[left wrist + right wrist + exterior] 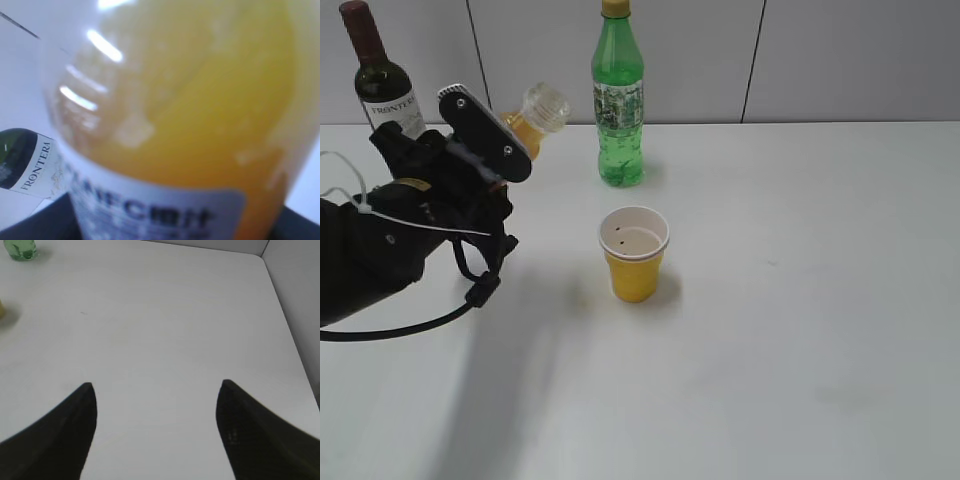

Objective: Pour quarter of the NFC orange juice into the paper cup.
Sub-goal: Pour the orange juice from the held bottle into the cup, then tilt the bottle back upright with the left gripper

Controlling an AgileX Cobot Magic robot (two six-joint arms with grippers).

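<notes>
My left gripper (495, 150) is shut on the NFC orange juice bottle (532, 118) and holds it tilted above the table at the left, its clear cap on and pointing up to the right. In the left wrist view the bottle (190, 110) fills the frame, orange liquid above its white-and-black label. The yellow paper cup (634, 255) stands upright mid-table, to the right of and below the bottle, its white inside showing a few dark specks. My right gripper (156, 385) is open and empty over bare table; it does not show in the exterior view.
A tall green bottle (618, 95) stands behind the cup. A dark wine bottle (382, 75) stands at the back left, behind my left arm; its label shows in the left wrist view (30, 167). The table's right edge (287, 325) meets a wall.
</notes>
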